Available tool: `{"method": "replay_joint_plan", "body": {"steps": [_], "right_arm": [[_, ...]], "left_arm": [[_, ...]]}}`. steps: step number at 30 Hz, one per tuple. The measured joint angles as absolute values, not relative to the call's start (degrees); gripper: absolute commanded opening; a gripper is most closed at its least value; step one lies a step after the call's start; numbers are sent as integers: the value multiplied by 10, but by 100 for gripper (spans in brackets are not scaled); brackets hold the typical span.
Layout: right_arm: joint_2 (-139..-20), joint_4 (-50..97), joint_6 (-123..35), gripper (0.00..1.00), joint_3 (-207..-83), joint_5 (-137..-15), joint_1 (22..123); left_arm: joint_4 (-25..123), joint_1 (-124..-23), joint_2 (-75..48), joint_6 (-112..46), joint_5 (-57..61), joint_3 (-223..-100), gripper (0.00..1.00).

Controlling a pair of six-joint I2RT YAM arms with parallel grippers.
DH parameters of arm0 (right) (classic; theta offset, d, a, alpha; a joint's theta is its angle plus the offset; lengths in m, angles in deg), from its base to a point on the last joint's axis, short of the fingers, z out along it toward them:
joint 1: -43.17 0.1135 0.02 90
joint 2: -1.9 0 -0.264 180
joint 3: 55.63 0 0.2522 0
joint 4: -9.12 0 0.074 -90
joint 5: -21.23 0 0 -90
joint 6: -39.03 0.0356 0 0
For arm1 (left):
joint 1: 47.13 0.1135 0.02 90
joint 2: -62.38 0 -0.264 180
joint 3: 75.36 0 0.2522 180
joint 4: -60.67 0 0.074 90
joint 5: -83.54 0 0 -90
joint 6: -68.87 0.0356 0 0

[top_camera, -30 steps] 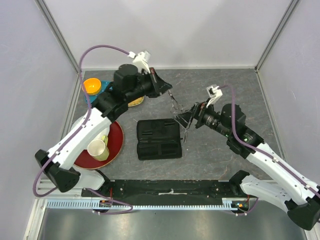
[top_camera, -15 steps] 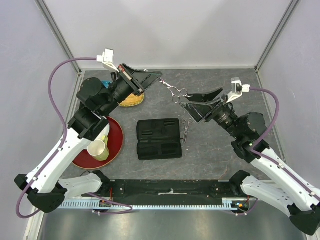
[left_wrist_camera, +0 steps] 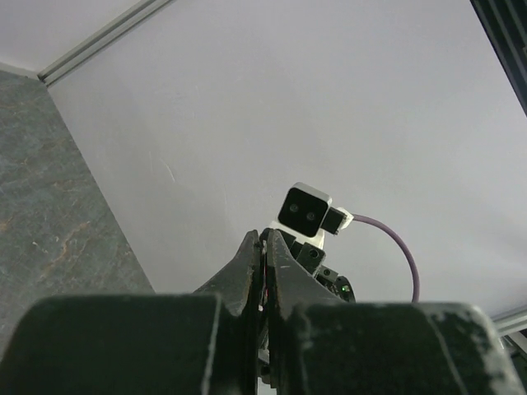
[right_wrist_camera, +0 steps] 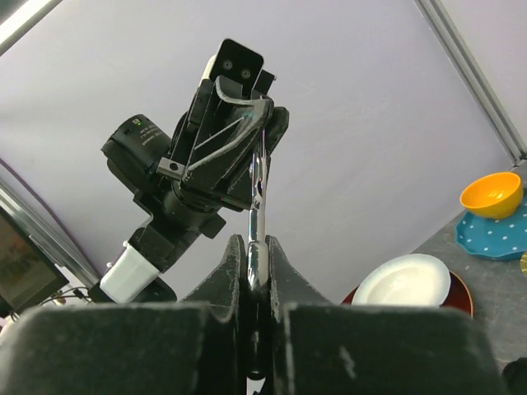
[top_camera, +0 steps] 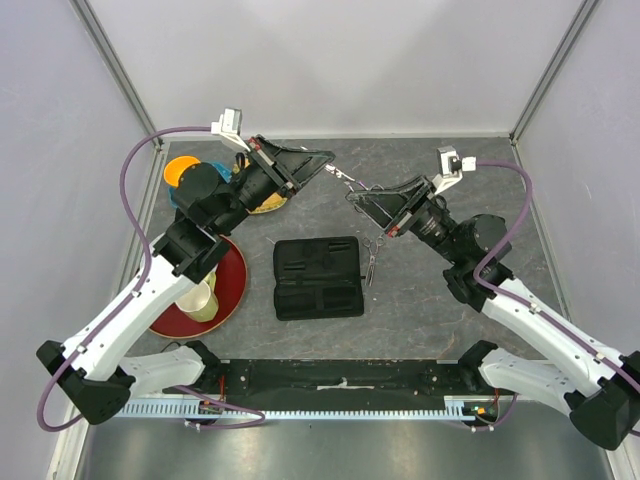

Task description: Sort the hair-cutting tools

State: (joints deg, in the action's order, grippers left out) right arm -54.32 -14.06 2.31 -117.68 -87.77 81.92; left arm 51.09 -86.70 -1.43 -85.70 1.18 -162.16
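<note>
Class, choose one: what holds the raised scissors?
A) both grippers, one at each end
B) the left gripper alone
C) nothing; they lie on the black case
A: the raised scissors span from the left gripper to the right gripper, each closed on one end.

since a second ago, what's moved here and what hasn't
Both arms tipped their wrists up and the left one carried one pair of scissors from low behind the black case up toward the back wall. The left fingers and right fingers now pinch it between them in the air. The second scissors beside the case, the case itself and the red plate stayed put.
</note>
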Motion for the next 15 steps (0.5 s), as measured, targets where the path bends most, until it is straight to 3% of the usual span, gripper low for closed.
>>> {"method": "replay_joint_plan", "body": {"steps": [1, 2, 5, 8, 15], "right_arm": [[-542, -142, 24, 0, -1175, -874, 820], [-540, -143, 25, 0, -1172, -869, 820], [-533, -131, 22, 0, -1169, -859, 820], [-526, -101, 10, 0, -1172, -848, 820], [-536, 92, -61, 0, -1227, -823, 815]], "left_arm": [[514, -868, -13, -857, 12, -1620, 7], [517, -868, -13, -857, 12, -1617, 25], [519, -868, -13, -855, 16, -1612, 67], [513, -867, -12, -840, 15, -1612, 78], [388, -867, 34, -732, -36, -1598, 80]]}}
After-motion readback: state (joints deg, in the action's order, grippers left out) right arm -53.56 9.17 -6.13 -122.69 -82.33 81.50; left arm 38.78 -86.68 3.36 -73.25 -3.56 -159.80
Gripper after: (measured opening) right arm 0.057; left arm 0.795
